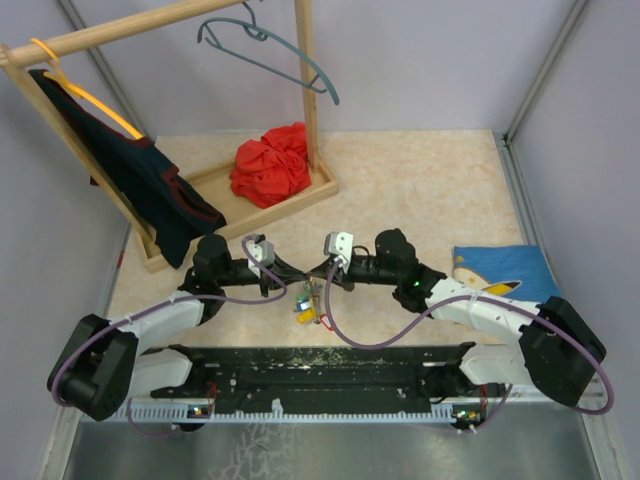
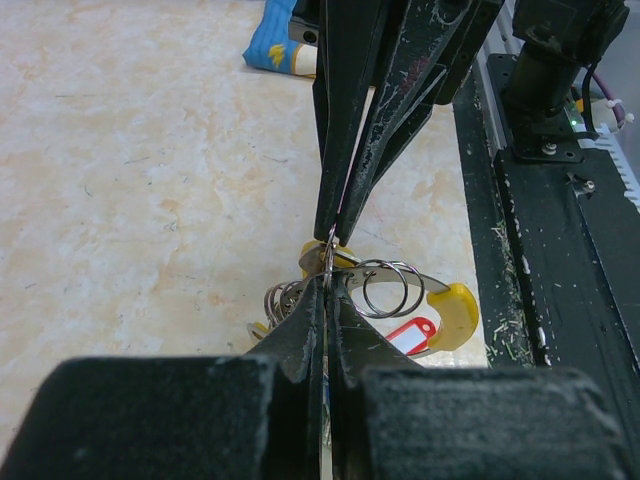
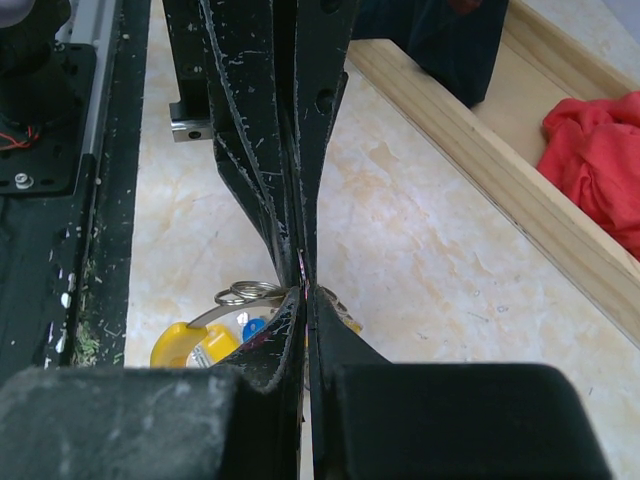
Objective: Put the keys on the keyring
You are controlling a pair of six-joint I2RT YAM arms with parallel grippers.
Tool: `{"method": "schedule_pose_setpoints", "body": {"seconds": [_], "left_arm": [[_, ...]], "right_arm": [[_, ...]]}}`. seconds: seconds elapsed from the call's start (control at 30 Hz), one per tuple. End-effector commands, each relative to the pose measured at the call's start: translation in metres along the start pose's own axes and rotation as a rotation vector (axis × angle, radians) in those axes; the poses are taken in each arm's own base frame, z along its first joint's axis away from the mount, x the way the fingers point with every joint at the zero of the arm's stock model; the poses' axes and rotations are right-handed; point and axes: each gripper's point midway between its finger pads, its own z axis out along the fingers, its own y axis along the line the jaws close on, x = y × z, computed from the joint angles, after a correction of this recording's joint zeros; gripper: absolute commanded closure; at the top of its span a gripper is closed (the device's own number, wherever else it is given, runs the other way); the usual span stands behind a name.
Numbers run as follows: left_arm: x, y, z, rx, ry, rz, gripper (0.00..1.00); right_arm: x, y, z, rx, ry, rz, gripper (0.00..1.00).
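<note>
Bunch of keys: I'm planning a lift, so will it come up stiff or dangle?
Probably dangles: the keys sit on separate split rings, so they'd likely swing and splay. Likely light: thin wire and small plastic tags like the red tag. It may slip, since the thin wire ring pinched between the fingers offers little to hold.

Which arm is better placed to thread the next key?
Left, marginally. The left gripper and right gripper are shut tip to tip over the keys; left's camera sees them clearly, right's fingers hide most.

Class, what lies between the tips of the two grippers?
Only a thin metal ring, edge-on, where the left gripper meets the right gripper; the left wrist view shows it.
</note>
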Motion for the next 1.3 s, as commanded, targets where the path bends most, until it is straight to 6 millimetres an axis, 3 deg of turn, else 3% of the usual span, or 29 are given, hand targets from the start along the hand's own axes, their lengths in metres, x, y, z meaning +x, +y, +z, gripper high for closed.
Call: {"method": "schedule_pose_setpoints", "body": {"seconds": [0.0,0.23,0.5,1.27], "left_arm": [[-0.012,0.009,0.0,-0.028,-0.02,0.023,0.99],[-0.01,0.015,0.0,-0.067,-0.006,-0.001,0.99],[-0.01,0.015,-0.003,-0.069,-0.011,0.01,0.99],[-0.013,0.001,-0.003,0.006,-0.04,0.051,0.99]], "right_arm": [[-0.027,0.005,0.004,-0.043,-0.053,-0.065,1.0],[-0.021,0.011,0.002,-0.086,-0.016,-0.071,1.0],[-0.022,0.002,-0.004,-0.001,-0.027,-0.071,1.0],[-0.023,-0.005,-0.003,0.054,-0.054,-0.011,1.0]]}}
